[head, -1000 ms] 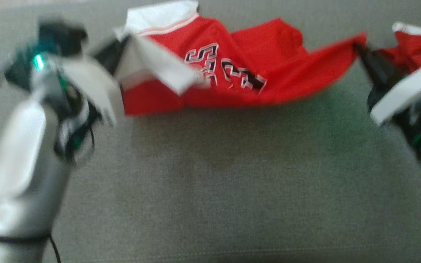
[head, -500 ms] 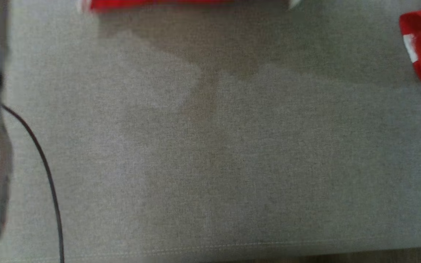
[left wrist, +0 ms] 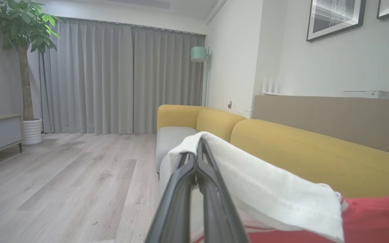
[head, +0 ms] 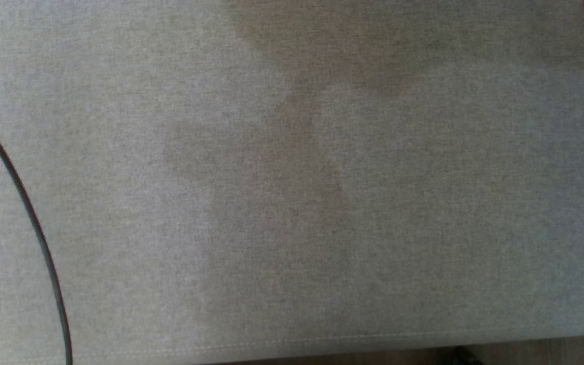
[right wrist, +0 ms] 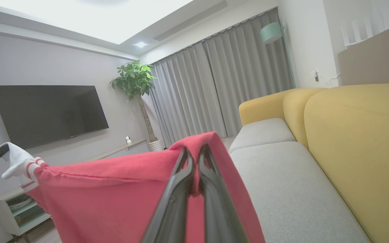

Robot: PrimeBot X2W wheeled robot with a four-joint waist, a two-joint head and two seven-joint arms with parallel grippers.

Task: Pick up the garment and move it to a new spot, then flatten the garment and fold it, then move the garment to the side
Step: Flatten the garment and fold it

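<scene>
Pinching a white edge of the garment [left wrist: 272, 195], the left gripper [left wrist: 198, 150] has its two dark fingers pressed together. The cloth is draped over their tips. From there it falls away to the right of the left wrist view, and white gives way to red in the lower right corner.

The right gripper [right wrist: 194, 153] is likewise clenched, on a fold of the red cloth. The cloth peaks over its tips and hangs down on either side of the fingers. In the right wrist view the red sheet runs leftward from that peak to the far left edge. There a white end with red stripes hangs from the left gripper's dark finger. The garment is thus held at two points and spread between the grippers, one end in each.

It hangs in the air beside the sofa, with the grey seat [right wrist: 292, 175] to the right of the right gripper and below it. The yellow backrest [left wrist: 316, 152] lies beyond the cloth in the left wrist view.

In the head view a scrap of red with a white patch shows at the upper right edge. Soft shadows lie across the seat, and a dark cable [head: 28, 213] curves down the left side.
</scene>
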